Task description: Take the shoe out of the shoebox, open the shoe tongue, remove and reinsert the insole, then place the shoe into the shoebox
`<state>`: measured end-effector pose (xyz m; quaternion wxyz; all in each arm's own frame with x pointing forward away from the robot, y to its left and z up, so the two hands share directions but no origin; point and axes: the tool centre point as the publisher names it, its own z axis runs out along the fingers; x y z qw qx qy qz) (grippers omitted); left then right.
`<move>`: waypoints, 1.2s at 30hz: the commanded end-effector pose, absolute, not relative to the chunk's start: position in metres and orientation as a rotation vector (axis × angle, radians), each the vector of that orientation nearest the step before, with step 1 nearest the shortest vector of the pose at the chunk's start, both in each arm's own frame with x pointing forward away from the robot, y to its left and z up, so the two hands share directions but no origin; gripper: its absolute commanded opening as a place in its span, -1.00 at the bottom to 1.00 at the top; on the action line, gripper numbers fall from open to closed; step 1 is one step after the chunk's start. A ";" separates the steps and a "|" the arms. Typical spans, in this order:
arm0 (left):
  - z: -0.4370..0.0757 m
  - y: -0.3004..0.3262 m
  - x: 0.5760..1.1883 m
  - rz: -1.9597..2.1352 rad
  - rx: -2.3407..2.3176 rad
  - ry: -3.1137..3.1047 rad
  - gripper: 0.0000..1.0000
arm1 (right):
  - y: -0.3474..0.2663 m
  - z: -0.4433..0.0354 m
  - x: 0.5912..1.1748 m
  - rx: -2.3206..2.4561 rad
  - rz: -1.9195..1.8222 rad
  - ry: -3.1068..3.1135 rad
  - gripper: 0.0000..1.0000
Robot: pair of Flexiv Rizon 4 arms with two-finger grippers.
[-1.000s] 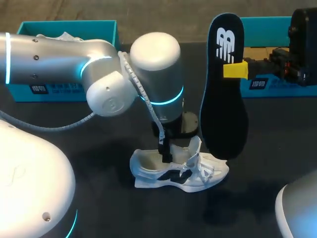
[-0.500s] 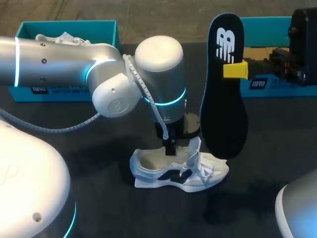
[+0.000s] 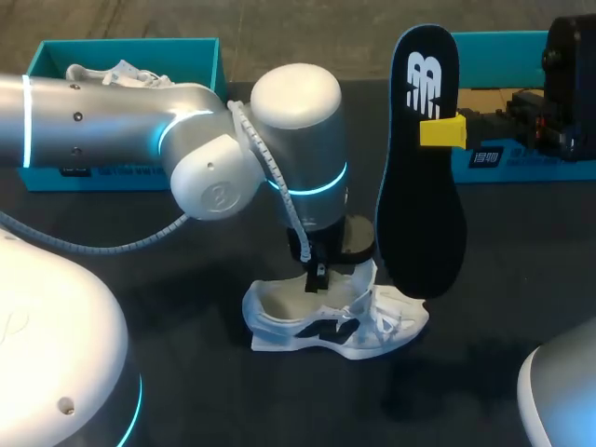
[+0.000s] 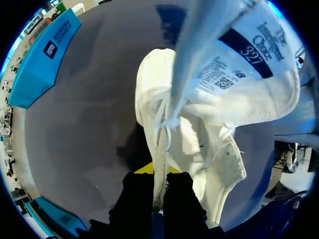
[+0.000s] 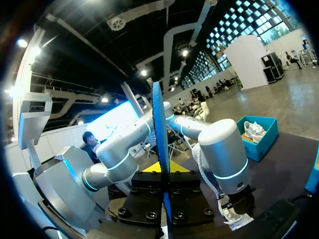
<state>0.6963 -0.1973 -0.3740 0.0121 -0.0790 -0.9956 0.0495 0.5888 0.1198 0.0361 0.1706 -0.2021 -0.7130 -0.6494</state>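
At the middle of the worktop [image 3: 521,279] stands the shoe [image 3: 335,321], resting on its sole and outside any box. Left gripper [image 4: 159,184], over the shoe's mouth, is pressed together on a thin white strip of the shoe beside the raised tongue [image 4: 239,55]; whether this is lace or tongue edge cannot be told. Right gripper [image 3: 442,131] pinches the insole [image 3: 421,168], upright high above the worktop. Reinsertion appears to be next: hold the tongue back so the mouth gapes, then lower the insole toe-first and slide it forward flat.
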 end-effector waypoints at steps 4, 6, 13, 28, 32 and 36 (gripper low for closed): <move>-0.341 -0.185 0.692 0.151 -0.384 -3.097 -1.00 | 0.122 0.036 0.591 -0.573 -1.842 -2.025 -1.00; -0.336 -0.181 0.691 0.155 -0.457 -3.085 -1.00 | 0.122 0.036 0.591 -0.573 -1.842 -2.025 -1.00; -0.332 -0.164 0.691 0.086 -0.875 -3.025 -1.00 | 0.122 0.036 0.591 -0.573 -1.842 -2.025 -1.00; -0.324 -0.125 0.701 0.005 -1.814 -2.729 -1.00 | 0.122 0.036 0.591 -0.573 -1.842 -2.025 -1.00; -0.319 -0.117 0.697 0.012 -2.014 -2.638 -1.00 | 0.122 0.036 0.591 -0.573 -1.842 -2.025 -1.00; -0.318 -0.114 0.690 0.031 -2.147 -2.551 -1.00 | 0.122 0.036 0.591 -0.573 -1.842 -2.025 -1.00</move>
